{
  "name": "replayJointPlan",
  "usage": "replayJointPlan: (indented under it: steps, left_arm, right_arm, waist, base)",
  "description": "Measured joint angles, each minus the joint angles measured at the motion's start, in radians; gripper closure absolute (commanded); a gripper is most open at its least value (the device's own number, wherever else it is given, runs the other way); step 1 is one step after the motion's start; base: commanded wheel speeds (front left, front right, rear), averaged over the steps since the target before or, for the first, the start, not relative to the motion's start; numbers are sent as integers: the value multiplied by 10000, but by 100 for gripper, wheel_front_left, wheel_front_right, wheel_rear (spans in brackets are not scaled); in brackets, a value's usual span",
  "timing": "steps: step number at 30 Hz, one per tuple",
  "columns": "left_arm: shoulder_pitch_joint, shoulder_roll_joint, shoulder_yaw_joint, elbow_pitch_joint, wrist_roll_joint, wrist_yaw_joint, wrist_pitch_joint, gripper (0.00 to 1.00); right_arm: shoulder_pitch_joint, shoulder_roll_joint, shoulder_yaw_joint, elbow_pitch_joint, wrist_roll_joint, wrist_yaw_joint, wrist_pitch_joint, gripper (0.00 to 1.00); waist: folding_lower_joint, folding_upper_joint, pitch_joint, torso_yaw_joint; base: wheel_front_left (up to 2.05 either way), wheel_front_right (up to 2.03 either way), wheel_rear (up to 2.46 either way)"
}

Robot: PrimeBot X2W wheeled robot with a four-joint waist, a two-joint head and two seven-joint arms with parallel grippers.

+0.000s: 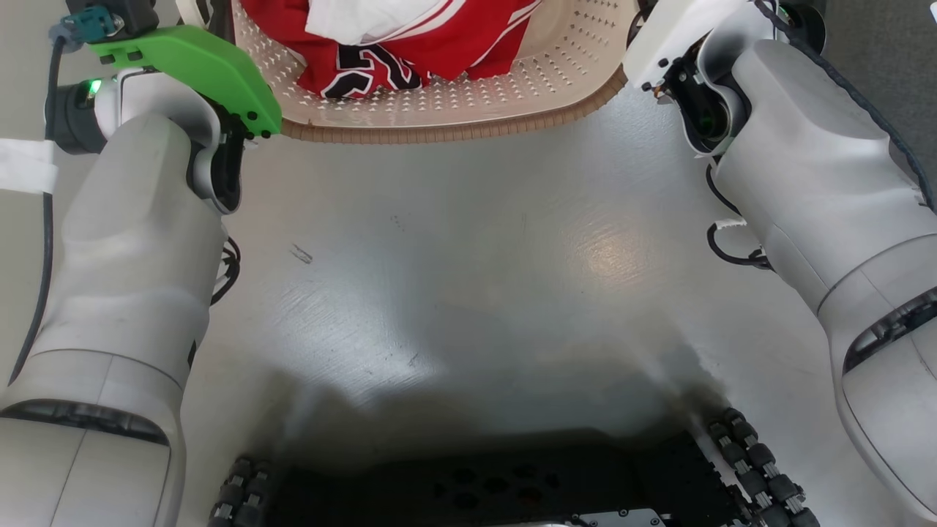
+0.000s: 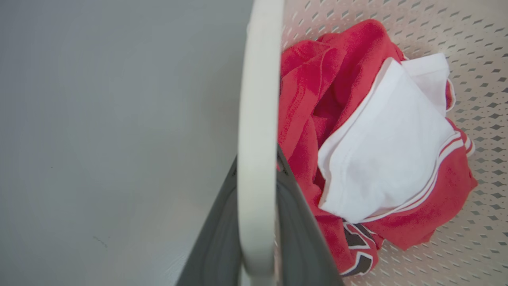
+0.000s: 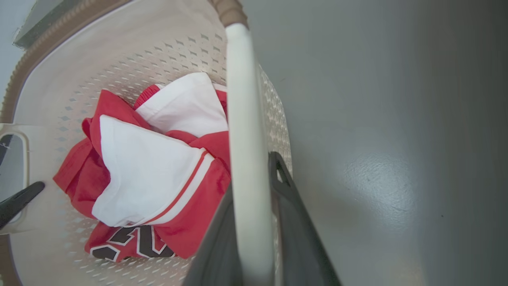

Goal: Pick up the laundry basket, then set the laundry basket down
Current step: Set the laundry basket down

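Observation:
The laundry basket (image 1: 454,132), cream and perforated with a brown ribbed rim, sits at the top of the head view between my two forearms, with red and white clothes (image 1: 395,44) inside. In the left wrist view my left gripper (image 2: 258,167) is shut on the basket's white loop handle (image 2: 258,99), one dark finger (image 2: 218,230) on each side. In the right wrist view my right gripper (image 3: 254,171) is shut the same way on the other handle (image 3: 242,99). Whether the basket's bottom touches the floor I cannot tell.
Smooth grey floor (image 1: 468,278) spreads around and below the basket. My dark wheeled base (image 1: 483,483) lies at the bottom of the head view. A strip of white tape (image 1: 25,165) is wrapped around my left arm's cable at the far left.

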Motion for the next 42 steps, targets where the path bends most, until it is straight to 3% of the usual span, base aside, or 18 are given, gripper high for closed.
replayJointPlan:
  steps: [17, 18, 19, 20, 21, 22, 23, 42]
  left_arm:
    - [-311, -100, -6, 349, 12, -36, -167, 100]
    - [-328, -105, -8, 366, 13, -38, -178, 100]
    - [-346, -113, -8, 389, 13, -42, -180, 100]
    - [-356, -115, -8, 414, 13, -44, -180, 88]
    - [-358, -113, -4, 445, 13, -44, -180, 63]
    - [-359, -102, 10, 485, 13, -44, -199, 11]
    - [-360, -59, 36, 527, 12, -42, -253, 0]
    - [-461, 15, 77, 1020, 10, -222, -355, 0]
  right_arm:
    - [-165, 17, -27, 161, 0, 81, -173, 100]
    - [-165, 19, -27, 169, 0, 82, -173, 82]
    - [-167, 19, -27, 176, 0, 84, -174, 73]
    - [-174, 19, -31, 176, 0, 90, -180, 62]
    - [-188, 10, -40, 176, 0, 123, -224, 52]
    - [-213, -6, -52, 180, 0, 178, -270, 7]
    - [-260, -12, -61, 182, 2, 190, -272, 0]
    - [-262, -17, -113, 274, 46, 188, -362, 0]
  waist:
    - [0, 0, 266, 29]
    - [0, 0, 273, 28]
    - [0, 0, 279, 26]
    - [-1, 0, 283, 25]
    - [0, 0, 286, 24]
    - [0, 0, 289, 22]
    - [-1, 0, 292, 21]
    - [0, 0, 44, 37]
  base:
    - [0, 0, 0]
    - [0, 0, 0]
    - [0, 0, 0]
    - [0, 0, 0]
    - [0, 0, 0]
    - [0, 0, 0]
    - [0, 0, 0]
    - [0, 0, 0]
